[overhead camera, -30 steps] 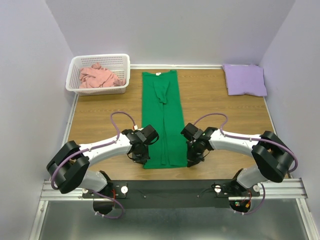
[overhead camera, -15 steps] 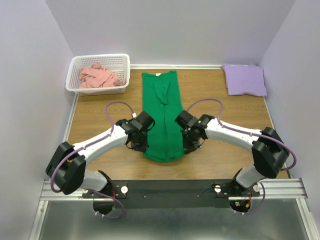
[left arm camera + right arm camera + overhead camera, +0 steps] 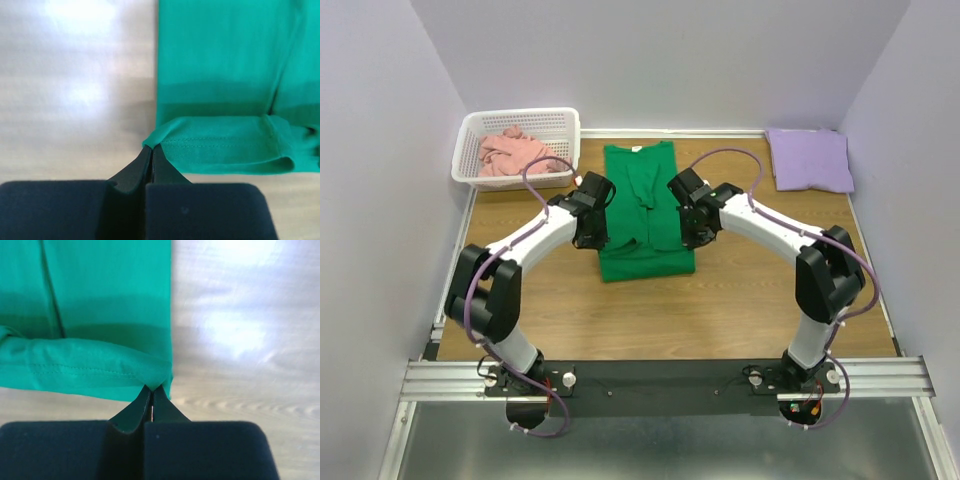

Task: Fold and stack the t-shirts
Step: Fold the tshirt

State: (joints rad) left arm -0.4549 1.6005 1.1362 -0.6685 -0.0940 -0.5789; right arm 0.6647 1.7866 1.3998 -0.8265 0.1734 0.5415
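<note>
The green t-shirt lies as a long strip on the table, its near part folded up over its middle. My left gripper is shut on the hem's left corner. My right gripper is shut on the hem's right corner. Both hold the hem a little above the cloth beneath. The lavender t-shirt lies folded at the far right. The salmon pink t-shirt lies crumpled in the basket.
The white lattice basket stands at the far left corner. Purple walls close in the table on three sides. Bare wood table lies in front of the green shirt.
Both grippers have carried the green shirt's near hem away from the arm bases, toward the collar. The strip now shows about three quarters as long.
</note>
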